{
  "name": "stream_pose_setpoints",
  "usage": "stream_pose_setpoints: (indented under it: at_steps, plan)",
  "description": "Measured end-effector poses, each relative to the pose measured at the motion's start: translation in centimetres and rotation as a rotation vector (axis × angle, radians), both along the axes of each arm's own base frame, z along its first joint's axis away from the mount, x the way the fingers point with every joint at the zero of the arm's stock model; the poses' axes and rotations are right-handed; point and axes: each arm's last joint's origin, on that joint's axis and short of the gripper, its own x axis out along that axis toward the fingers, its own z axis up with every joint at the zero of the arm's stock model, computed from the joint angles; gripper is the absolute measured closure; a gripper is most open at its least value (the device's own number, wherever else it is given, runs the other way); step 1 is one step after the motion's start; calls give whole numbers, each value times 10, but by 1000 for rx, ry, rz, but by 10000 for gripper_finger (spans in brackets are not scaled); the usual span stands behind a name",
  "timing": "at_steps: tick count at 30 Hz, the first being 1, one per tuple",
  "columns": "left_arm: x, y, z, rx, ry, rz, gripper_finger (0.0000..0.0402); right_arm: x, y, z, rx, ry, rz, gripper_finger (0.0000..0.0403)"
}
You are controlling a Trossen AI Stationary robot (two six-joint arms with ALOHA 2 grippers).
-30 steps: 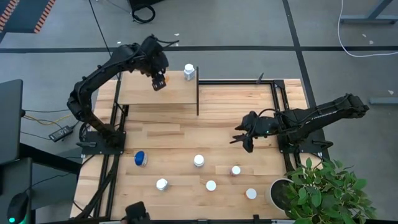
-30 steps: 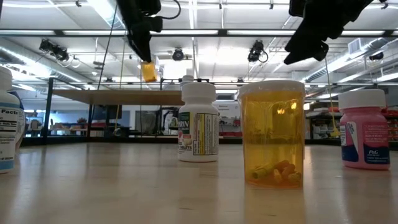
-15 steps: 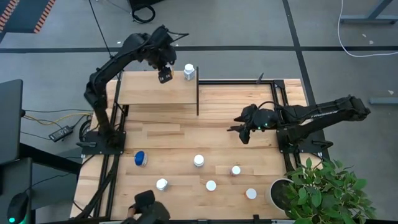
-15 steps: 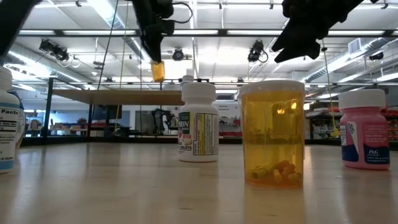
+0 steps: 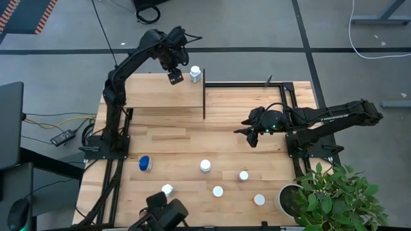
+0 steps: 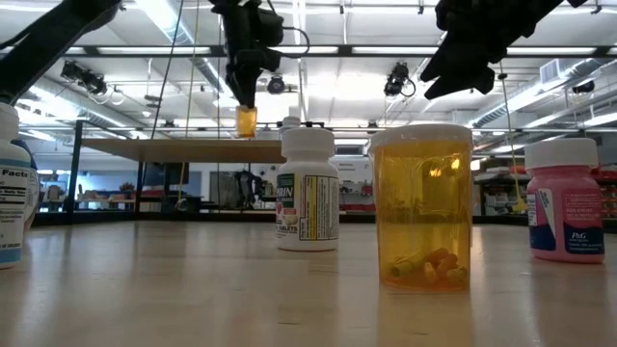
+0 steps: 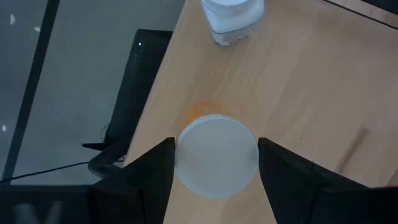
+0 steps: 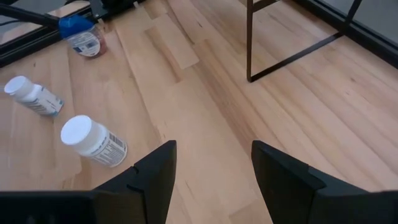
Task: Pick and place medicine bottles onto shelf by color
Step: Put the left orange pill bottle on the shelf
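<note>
My left gripper (image 5: 174,76) is over the far part of the shelf (image 5: 154,96), shut on an orange medicine bottle (image 6: 247,121) with a white cap (image 7: 216,155). A white bottle (image 5: 195,74) stands on the shelf's far right corner, close beside it. Several more bottles stand on the table's near half, among them a blue-capped one (image 5: 145,163) and white-capped ones (image 5: 205,165). My right gripper (image 5: 252,138) hovers open above the table's right middle with nothing between its fingers. My left gripper pinches the orange bottle at its capped top (image 7: 186,163) between its two fingers (image 7: 152,177), one on each side. The fingers come from above, pointing steeply down. The bottle hangs upright below them, its base (image 6: 247,133) a little above the shelf board.
The shelf's black frame posts (image 5: 204,102) stand on the table beside the board. A potted plant (image 5: 334,196) fills the near right corner. A dark shape (image 5: 164,215) sits at the table's near edge. In the low view an orange bottle (image 6: 421,207) and a pink one (image 6: 566,198) stand close.
My left gripper has carried the orange bottle over the shelf toward the far right, closer to the white bottle, staying shut on it and tipping more steeply downward. The bottle stays upright and off the board. The dark shape at the near edge has shifted right.
</note>
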Motion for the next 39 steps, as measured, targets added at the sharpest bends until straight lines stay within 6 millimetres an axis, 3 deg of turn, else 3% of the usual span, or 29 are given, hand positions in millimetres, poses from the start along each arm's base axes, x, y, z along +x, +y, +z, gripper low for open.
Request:
stream_pose_setpoints:
  at_steps: [12, 39]
  plan:
    - [-10, 22, -12, -9, 39, 82, 184, 0, 0, 0, -11, 2, 9, 187]
    - [-4, 23, -12, -34, -40, 101, 174, 0, 0, 0, -28, 7, 21, 187]
